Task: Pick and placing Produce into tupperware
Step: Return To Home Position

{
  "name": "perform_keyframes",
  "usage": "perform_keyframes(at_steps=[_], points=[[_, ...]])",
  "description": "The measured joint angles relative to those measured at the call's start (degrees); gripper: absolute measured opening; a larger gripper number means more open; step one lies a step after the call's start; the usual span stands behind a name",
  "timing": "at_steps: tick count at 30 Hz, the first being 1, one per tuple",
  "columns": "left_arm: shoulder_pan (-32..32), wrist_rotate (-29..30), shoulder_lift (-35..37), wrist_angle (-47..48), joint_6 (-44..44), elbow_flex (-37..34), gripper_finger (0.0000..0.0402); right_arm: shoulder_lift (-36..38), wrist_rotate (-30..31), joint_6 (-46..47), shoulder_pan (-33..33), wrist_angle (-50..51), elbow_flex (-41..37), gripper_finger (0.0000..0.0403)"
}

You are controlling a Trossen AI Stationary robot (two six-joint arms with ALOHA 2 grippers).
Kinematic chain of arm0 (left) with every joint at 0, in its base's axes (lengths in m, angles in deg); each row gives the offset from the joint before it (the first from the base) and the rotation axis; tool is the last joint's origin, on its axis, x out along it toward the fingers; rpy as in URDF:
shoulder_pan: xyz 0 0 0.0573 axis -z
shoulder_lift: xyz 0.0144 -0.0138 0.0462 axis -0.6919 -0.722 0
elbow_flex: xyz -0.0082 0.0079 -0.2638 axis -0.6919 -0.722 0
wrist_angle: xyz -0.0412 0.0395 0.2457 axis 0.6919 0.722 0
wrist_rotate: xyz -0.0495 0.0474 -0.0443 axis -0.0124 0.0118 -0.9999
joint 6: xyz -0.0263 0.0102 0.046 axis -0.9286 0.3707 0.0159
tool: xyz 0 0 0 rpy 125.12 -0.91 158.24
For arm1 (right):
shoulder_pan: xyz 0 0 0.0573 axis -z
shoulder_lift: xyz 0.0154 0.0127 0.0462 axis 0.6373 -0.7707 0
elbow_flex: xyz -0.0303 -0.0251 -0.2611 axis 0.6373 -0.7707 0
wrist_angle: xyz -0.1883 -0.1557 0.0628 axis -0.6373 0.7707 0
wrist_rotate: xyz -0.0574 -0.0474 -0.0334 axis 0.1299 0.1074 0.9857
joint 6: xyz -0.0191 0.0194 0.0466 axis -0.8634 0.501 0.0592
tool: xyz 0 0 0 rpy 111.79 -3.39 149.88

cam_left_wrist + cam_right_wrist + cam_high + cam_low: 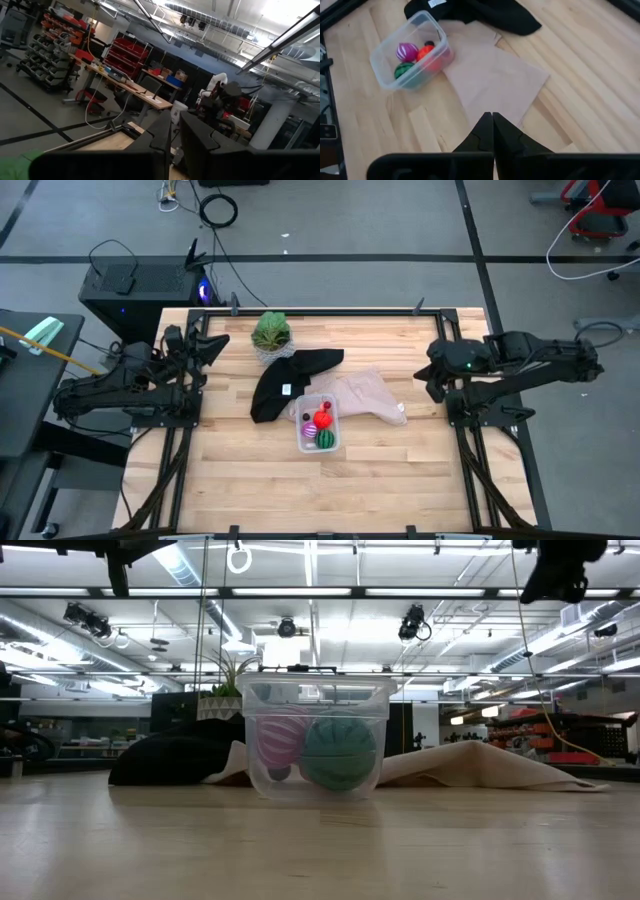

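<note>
- The tupperware (303, 442) sits mid-table, and the produce is inside it. That job looks done.
- In the tub: a red fruit (426, 52), a green melon-like ball (404, 70) and a purple-magenta striped one (407, 51), packed close together. I can't pick out a fourth, pinkish one.
- The tub is clear, thin-walled plastic with rounded corners. The low view reads the ribbed skins of the fruit straight through the wall.
- The right gripper (492, 120) hangs high, well to the right of the tub. Its fingers are pressed tip to tip and carry nothing, and it is still moving to a parked pose well clear of the tub.
- The left gripper (176, 125) is well apart from the tub on the far left, aimed out at the room. Its fingers are drawn close with only a sliver between them, and they hold nothing.
- A soft, crumpled black cloth (285, 380) lies just beside the tub, on its far side.
- A flatter, matte beige cloth (372, 396) touches the tub's right side, and its folded edge seems to run under the tub.
- A leafy plant (270, 332) stands beyond the tub, past the black cloth.
</note>
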Motion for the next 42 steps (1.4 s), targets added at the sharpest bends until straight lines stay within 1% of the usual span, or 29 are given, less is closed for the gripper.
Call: perform_keyframes(at_steps=[5, 8, 15, 25, 29, 32, 34, 39, 42], points=[[0.00, 0.00, 0.00, 0.41, 0.00, 0.00, 0.0041, 6.25, -0.12, 0.11, -0.28, -5.50, -7.29, 0.0000], [0.00, 0.00, 0.00, 0.42, -0.02, 0.00, 0.0038, 10.35, 1.06, 0.08, -0.26, -9.29, -10.82, 0.0000], [0.00, 0.00, 0.00, 0.44, -0.04, 0.00, 0.0035, 19.56, 8.36, -0.05, -0.26, -15.33, -16.59, 0.0000], [0.00, 0.00, 0.00, 0.65, -0.07, 0.00, 0.0031, 32.69, 18.58, -0.64, -0.26, -20.61, -22.90, 0.0000], [0.00, -0.01, 0.00, 1.46, -0.09, 0.00, 0.0032, 38.10, 21.06, -1.54, -0.26, -22.65, -25.57, 0.0000], [0.00, -0.02, 0.00, 2.30, -0.13, 0.00, 0.0036, 41.48, 21.78, -1.87, -0.26, -23.67, -27.10, 0.0000], [0.00, 0.00, 0.00, 2.92, -0.41, 0.00, 0.0037, 43.36, 22.74, -2.30, -0.25, -24.47, -28.12, 0.0000], [0.00, 0.00, 0.00, 3.57, -1.53, -0.02, 0.0038, 43.34, 25.27, -2.69, -0.23, -24.76, -28.81, 0.0000], [0.00, -0.01, 0.00, 3.67, -1.53, -0.02, 0.0035, 43.34, 24.86, -2.80, -0.21, -24.30, -29.07, 0.0000]])
